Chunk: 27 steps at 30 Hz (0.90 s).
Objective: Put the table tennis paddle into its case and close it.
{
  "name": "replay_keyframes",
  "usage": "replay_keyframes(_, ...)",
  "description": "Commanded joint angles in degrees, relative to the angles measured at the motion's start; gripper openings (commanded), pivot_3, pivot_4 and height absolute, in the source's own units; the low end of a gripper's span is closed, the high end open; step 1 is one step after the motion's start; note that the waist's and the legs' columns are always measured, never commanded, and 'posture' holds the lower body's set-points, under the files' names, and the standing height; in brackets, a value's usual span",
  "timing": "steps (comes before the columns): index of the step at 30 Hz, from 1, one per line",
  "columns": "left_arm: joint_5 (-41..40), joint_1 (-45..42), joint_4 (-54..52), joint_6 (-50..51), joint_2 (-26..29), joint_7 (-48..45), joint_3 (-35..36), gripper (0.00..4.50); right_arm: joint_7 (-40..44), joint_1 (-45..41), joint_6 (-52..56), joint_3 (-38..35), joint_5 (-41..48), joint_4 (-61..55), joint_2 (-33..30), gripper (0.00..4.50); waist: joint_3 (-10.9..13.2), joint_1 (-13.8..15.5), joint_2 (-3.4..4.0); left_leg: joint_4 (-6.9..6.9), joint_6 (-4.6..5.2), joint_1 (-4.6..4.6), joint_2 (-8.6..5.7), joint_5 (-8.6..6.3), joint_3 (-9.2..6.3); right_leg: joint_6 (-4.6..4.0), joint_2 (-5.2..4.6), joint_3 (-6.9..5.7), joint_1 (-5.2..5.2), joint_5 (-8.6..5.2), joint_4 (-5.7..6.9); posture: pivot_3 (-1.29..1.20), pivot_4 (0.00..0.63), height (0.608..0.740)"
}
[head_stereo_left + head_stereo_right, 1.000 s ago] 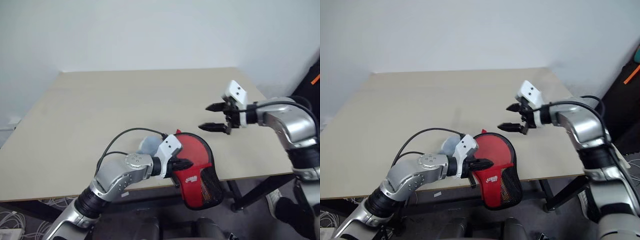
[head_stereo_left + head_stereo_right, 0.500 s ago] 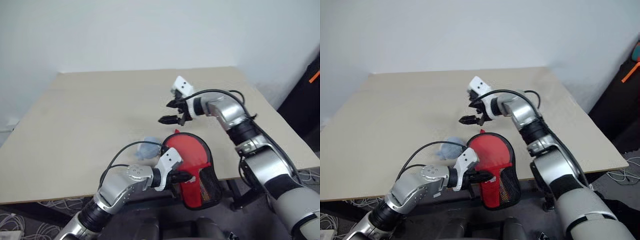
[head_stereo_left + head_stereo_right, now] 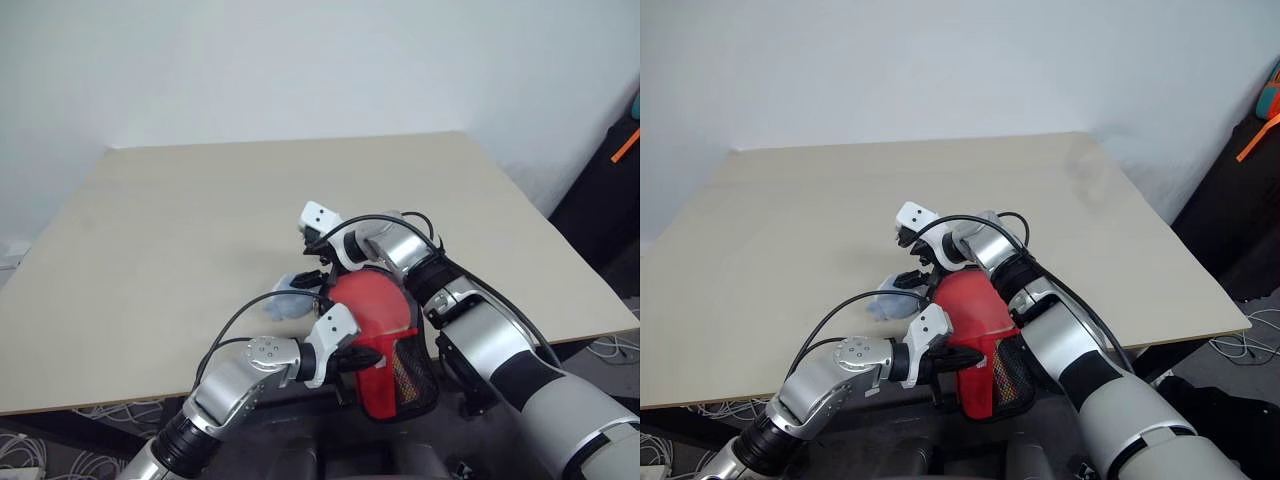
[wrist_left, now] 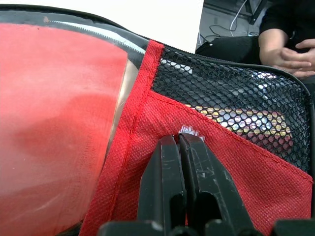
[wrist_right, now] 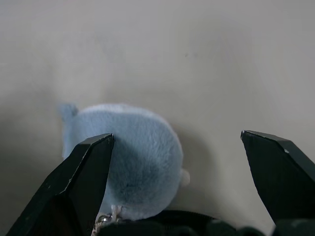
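The case (image 3: 385,335) hangs at the near edge of the table (image 3: 150,230), its long axis running from the rounded red end, which lies up over the tabletop, down to the black mesh end, which points toward the floor past the table's edge. Through its clear panel a red face shows; whether that is the table tennis paddle cannot be told. The left gripper (image 4: 179,142) has its fingers pressed together on the red fabric just beside the mesh patch, pinching the case. Above the rounded end, the right gripper (image 5: 177,142) spreads its fingers wide, holding nothing, with a small pale blue-grey lump (image 5: 133,157) lying on the table between and beyond the fingertips.
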Motion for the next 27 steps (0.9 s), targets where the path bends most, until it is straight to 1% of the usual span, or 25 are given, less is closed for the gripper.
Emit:
replay_keyframes(1, 1.30, -0.14, 0.70, -0.21, -0.45, -0.23, 1.30, 0.04, 1.74, -1.34, -1.10, 0.13, -1.50, 0.07, 0.10, 4.50, 0.00, 0.01, 0.00, 0.00, 0.00, 0.00, 0.00, 0.00, 0.00, 0.00, 0.00, 0.00, 0.00, 0.00, 0.00, 0.00, 0.000, 0.740)
replay_keyframes(9, 2.27, -0.82, 2.19, -0.10, -1.47, -0.54, 1.94, 0.04, 6.62, 0.51, -0.73, 2.12, -4.34, -0.94, -0.28, 4.50, -0.02, 0.00, 0.03, 0.02, 0.00, 0.03, 0.00, 0.00, -0.02, 0.01, 0.01, 0.00, 0.02, 0.00, 0.03, 0.00, 0.000, 0.740)
replay_keyframes(15, 2.98, -1.27, 2.88, -0.08, -2.13, -0.94, 2.29, 0.04, 7.66, 1.03, -0.71, 2.07, -5.08, -1.83, -0.30, 4.50, -0.05, 0.00, 0.07, 0.02, -0.03, 0.04, 0.00, 0.02, -0.03, 0.01, 0.01, -0.01, 0.03, 0.00, 0.07, 0.00, 0.000, 0.740)
replay_keyframes(18, 3.40, -1.54, 3.44, -0.15, -2.42, -1.18, 2.46, 0.00, 7.88, 1.02, -0.73, 2.03, -5.22, -2.04, -0.41, 3.95, -0.05, 0.00, 0.07, 0.02, -0.03, 0.05, 0.00, 0.02, -0.03, 0.01, 0.02, -0.01, 0.03, 0.00, 0.07, 0.00, 0.000, 0.740)
replay_keyframes(19, 3.53, -1.63, 3.62, -0.16, -2.51, -1.22, 2.52, 0.00, 7.94, 1.01, -0.73, 2.06, -5.29, -2.07, -0.48, 3.64, -0.05, 0.00, 0.08, 0.02, -0.03, 0.05, 0.00, 0.02, -0.04, 0.01, 0.01, -0.01, 0.03, 0.00, 0.08, 0.00, 0.000, 0.740)
replay_keyframes(23, 3.91, -1.77, 3.90, -0.09, -2.79, -1.32, 2.62, 0.00, 8.68, 1.20, -0.41, 2.23, -5.34, -2.72, -0.81, 2.18, -0.06, 0.01, 0.08, 0.03, -0.04, 0.05, 0.00, 0.03, -0.04, 0.01, 0.02, -0.01, 0.04, 0.00, 0.08, 0.00, 0.000, 0.740)
replay_keyframes(27, 4.19, -2.10, 4.27, -0.03, -2.94, -1.54, 2.61, 0.00, 10.11, 1.63, 0.04, 2.47, -5.22, -4.07, -1.25, 0.92, -0.07, 0.05, 0.11, 0.05, -0.04, 0.04, -0.02, 0.03, -0.06, 0.01, 0.01, -0.02, 0.06, 0.00, 0.08, 0.00, 0.000, 0.740)
